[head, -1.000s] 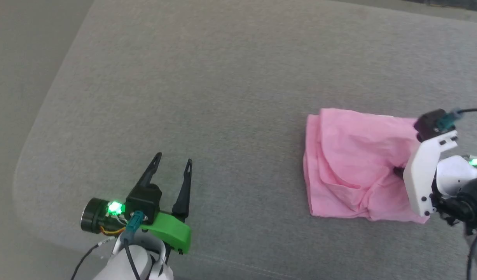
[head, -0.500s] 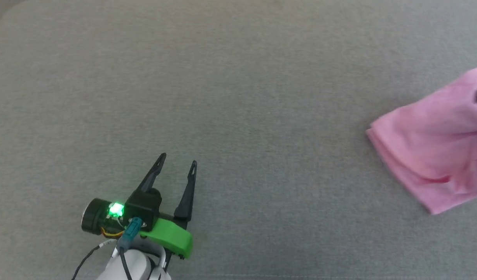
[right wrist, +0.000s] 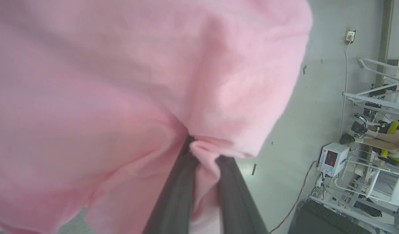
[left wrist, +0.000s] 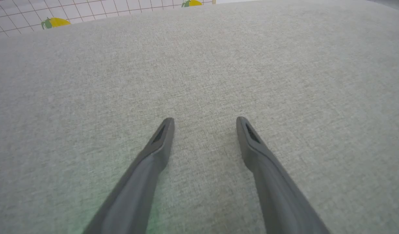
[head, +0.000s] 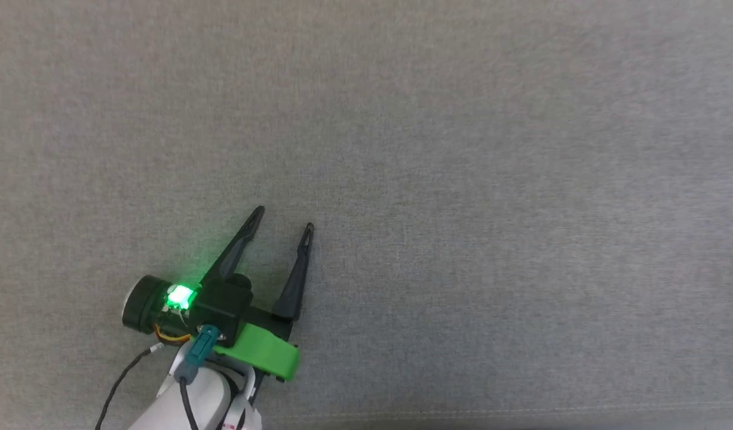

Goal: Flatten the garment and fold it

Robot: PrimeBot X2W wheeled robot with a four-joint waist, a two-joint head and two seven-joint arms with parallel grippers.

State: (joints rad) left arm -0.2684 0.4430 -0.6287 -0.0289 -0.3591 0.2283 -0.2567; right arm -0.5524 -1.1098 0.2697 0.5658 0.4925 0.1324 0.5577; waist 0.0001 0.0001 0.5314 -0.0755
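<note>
Garment (right wrist: 121,81) hangs bunched up and pink over the left and middle of the right wrist view. The right gripper (right wrist: 206,162) pinches a fold of it tight. Grey floor (right wrist: 316,107) shows past its right edge. At the head view's lower left, the left gripper (head: 284,218) is spread wide and holds nothing. Bare grey cushion (head: 491,179) lies all around it.

Head camera's shifted in over the cushion (head: 462,179)! The garment (right wrist: 121,81), lying at 3 o'clock a second ago, is up off it now, hanging bunched from the right gripper (right wrist: 206,151), pinched tight.
</note>
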